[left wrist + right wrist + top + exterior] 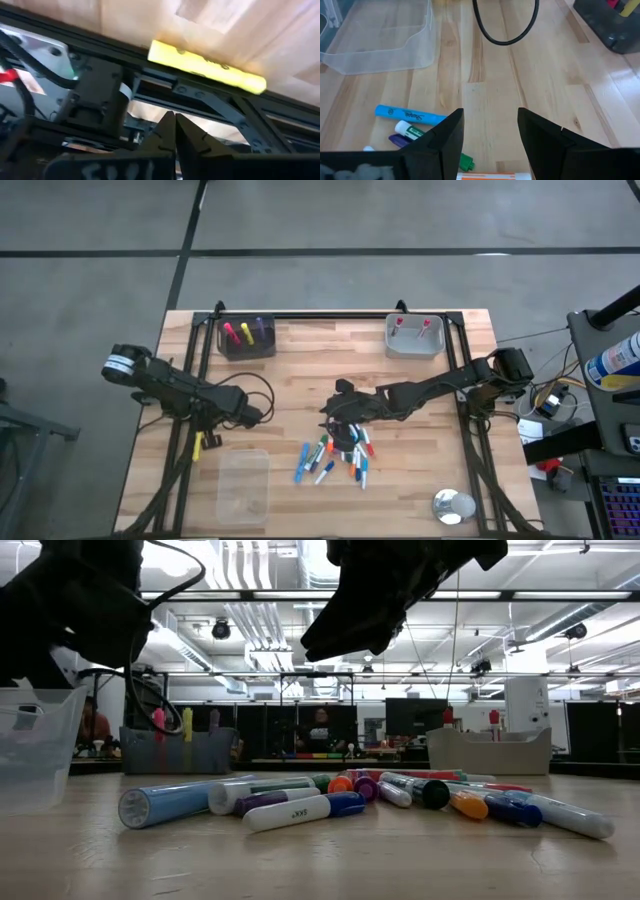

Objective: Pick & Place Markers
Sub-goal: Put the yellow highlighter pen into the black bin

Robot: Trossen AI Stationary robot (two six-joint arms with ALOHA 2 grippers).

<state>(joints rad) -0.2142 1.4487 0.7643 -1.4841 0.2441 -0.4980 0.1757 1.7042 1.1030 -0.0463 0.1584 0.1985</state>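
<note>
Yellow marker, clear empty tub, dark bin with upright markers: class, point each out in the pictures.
yellow marker (207,66), left wrist view, middle of its barrel.
clear tub (243,486), high view, its bare floor.
dark bin (247,349), high view, its front wall.

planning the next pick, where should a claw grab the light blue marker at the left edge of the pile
Probably mid-barrel on the light blue marker, coming straight down from above. It lies flat on the table at the pile's outer edge, bare wood along one long side, so the right claw, open above the pile, could likely straddle it across its width.
</note>
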